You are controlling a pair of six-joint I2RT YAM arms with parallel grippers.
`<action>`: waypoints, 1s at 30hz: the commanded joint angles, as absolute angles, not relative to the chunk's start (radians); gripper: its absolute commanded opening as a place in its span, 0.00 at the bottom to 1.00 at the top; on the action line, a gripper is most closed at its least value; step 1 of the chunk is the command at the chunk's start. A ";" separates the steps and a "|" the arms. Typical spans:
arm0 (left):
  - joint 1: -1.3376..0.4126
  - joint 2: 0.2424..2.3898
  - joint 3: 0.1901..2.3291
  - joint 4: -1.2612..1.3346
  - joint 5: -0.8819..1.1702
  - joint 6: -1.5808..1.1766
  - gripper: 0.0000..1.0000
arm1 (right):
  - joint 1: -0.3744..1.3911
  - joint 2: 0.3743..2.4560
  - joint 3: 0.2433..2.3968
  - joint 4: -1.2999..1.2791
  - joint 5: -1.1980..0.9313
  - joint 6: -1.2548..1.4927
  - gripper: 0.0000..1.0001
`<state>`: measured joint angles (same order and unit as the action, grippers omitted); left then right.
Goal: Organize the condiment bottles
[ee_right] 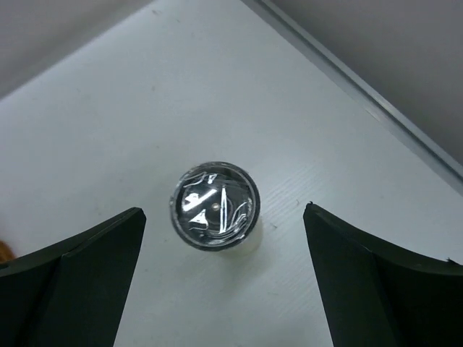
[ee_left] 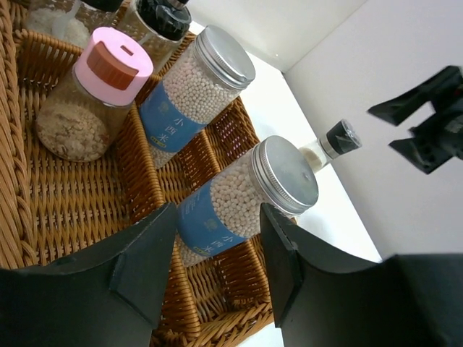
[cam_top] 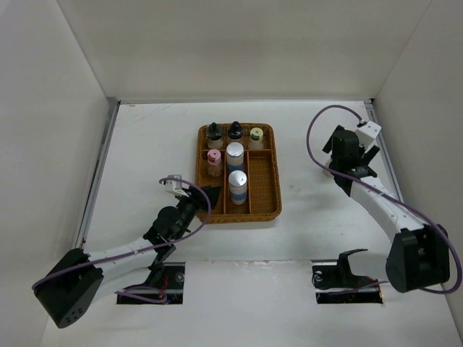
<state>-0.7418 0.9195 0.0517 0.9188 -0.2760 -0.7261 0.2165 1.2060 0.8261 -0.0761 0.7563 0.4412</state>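
The brown wicker tray (cam_top: 265, 189) holds several condiment bottles: two black-capped (cam_top: 213, 131), one yellowish-capped (cam_top: 256, 134), one pink-capped (cam_top: 214, 156) and two tall white ones with blue labels (cam_top: 237, 182). My left gripper (cam_top: 210, 195) is open at the tray's near left edge. In the left wrist view its jaws (ee_left: 217, 267) stand wide on either side of the nearer silver-lidded bottle (ee_left: 246, 195) without touching it. My right gripper (cam_top: 334, 150) is open above a black-capped bottle (ee_right: 215, 205) that stands on the table right of the tray. This bottle also shows in the left wrist view (ee_left: 333, 144).
White walls close the table on the left, back and right, with a metal rail (ee_right: 362, 94) along the right edge. The tray's right compartment (cam_top: 262, 173) holds nothing. Arm bases and cables sit at the near edge.
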 commanded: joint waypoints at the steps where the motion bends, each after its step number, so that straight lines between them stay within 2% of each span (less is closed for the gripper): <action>1: -0.751 0.936 0.061 0.965 -0.264 -0.729 0.48 | 0.165 1.265 0.887 -0.118 0.666 0.442 0.99; 6: -0.763 0.937 0.067 0.962 -0.265 -0.721 0.48 | 0.125 1.322 0.862 -0.008 0.500 0.449 0.97; 12: -0.768 0.934 0.067 0.962 -0.267 -0.713 0.49 | 0.108 1.402 0.911 0.003 0.480 0.434 0.91; 17: -0.766 0.950 0.069 0.968 -0.265 -0.712 0.49 | 0.088 1.428 0.910 0.017 0.488 0.439 0.78; 21: -0.760 0.942 0.067 0.963 -0.273 -0.706 0.49 | 0.091 1.408 0.900 0.018 0.508 0.423 0.60; 24: -0.759 0.948 0.067 0.963 -0.272 -0.706 0.49 | 0.145 1.335 0.894 0.020 0.526 0.414 0.55; 30: -0.751 0.963 0.071 0.968 -0.273 -0.704 0.49 | 0.359 1.169 0.917 0.037 0.532 0.382 0.53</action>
<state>-0.7589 0.9531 0.0517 0.9115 -0.2760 -0.7158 0.2722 1.2705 0.8669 -0.0738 0.5205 0.3965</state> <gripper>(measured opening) 0.485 0.710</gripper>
